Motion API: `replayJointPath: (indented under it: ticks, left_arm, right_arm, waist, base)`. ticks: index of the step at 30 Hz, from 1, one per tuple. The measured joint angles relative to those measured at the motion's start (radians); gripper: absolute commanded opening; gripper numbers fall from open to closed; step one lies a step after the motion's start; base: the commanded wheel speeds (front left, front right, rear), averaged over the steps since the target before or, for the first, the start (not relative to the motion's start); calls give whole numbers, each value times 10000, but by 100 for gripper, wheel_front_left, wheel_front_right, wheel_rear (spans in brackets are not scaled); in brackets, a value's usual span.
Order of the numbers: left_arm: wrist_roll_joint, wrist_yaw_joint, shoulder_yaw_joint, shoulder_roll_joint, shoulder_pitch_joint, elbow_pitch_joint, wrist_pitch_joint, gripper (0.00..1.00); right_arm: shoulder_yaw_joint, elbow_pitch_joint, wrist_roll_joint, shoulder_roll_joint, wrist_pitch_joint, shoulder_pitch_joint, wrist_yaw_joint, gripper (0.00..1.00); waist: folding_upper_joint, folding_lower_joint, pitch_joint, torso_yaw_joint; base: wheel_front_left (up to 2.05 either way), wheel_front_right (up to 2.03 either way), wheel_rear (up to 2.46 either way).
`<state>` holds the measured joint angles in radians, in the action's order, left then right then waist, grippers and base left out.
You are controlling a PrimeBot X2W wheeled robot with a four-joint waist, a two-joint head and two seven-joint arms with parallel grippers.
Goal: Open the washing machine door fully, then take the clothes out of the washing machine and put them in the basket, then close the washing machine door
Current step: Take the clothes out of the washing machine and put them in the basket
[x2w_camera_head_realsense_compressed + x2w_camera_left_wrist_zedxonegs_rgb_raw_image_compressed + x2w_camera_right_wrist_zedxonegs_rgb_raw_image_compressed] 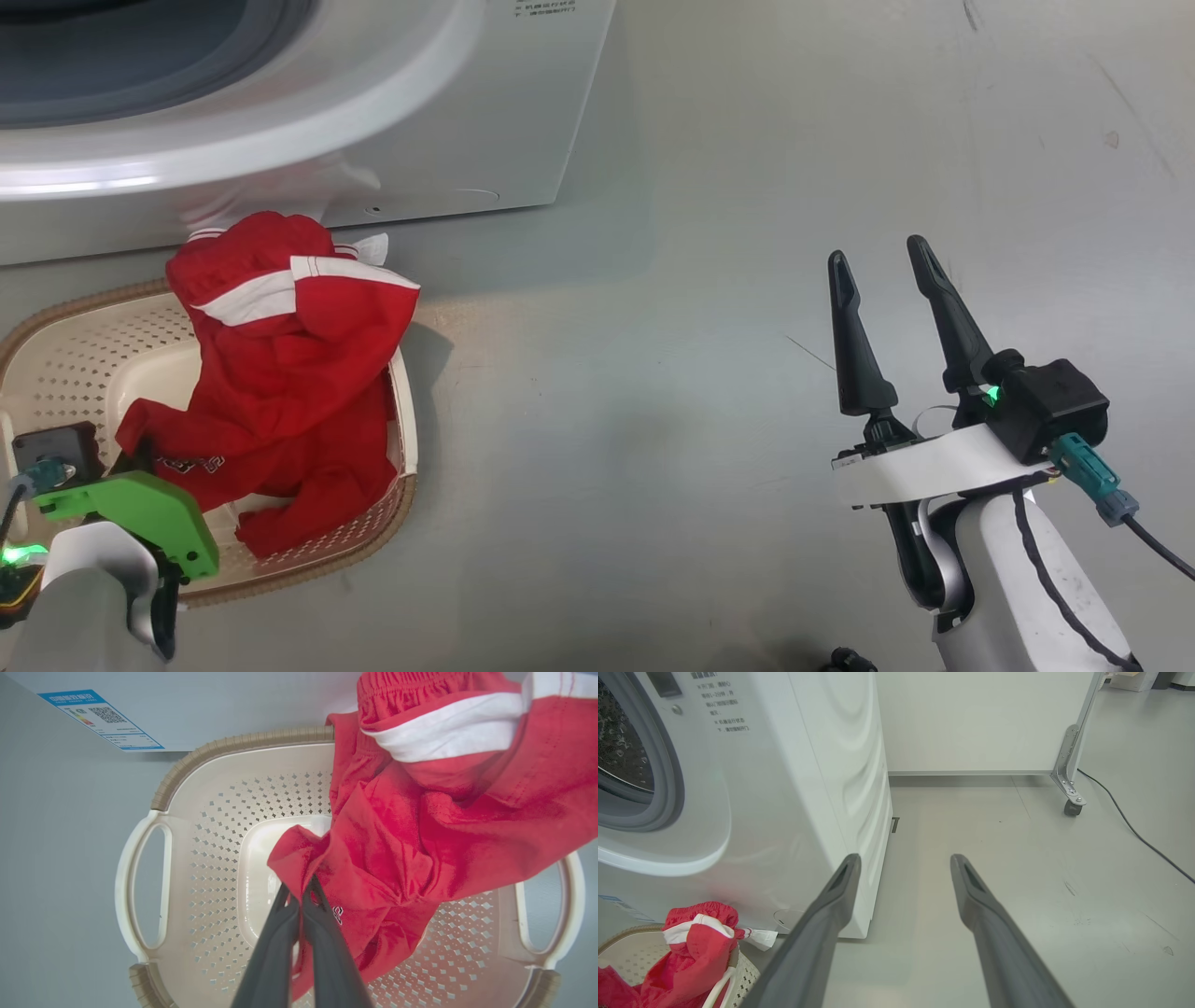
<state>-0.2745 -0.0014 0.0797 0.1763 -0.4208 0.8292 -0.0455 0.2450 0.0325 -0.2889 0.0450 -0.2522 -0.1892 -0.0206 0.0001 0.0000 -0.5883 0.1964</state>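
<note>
Crumpled red clothes [289, 373], white stripe (small tag), hanging over cream perforated basket [75, 303]; left end effector [299, 887] pinching them; right end effector [878, 249] spread apart

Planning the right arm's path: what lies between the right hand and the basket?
Bare grey floor alone separates the right hand and the basket, as the head view shows.

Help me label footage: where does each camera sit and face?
Head: high, looking down at basket, clothes, washing machine; open right jaws, left wrist show.
Left wrist: above the basket, looking down; left jaws shut on clothes.
Right wrist: low, facing along the floor past the washing machine; right jaws open.
All share clothes and basket.
</note>
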Motion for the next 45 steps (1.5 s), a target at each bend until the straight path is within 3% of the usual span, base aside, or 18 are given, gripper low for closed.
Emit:
replayJointPath:
  ticks: [1,2,27,45]
  left_arm:
    - [0,-42,-61,-58,-24,48,-2,36]
    - [0,-44,-104,-102,-43,100,-25,100]
    - [211,-834,-798,-351,-770,533,-1760,100]
    - [493,-1108,-1429,-713,-715,-955,-2038,100]
  right_arm:
    - [8,0,0,0,0,-26,0,100]
    - [15,0,0,0,0,-58,0,100]
    - [-25,232,-2,2,0,-86,-84,100]
    - [-127,272,0,6,-2,-11,-75,100]
  waist:
    - [0,0,-6,4]
    - [0,0,-11,8]
    - [0,0,670,-161]
    - [0,0,1269,-619]
  base:
    - [0,0,0]
    - [0,0,0]
    - [0,0,0]
    - [0,0,0]
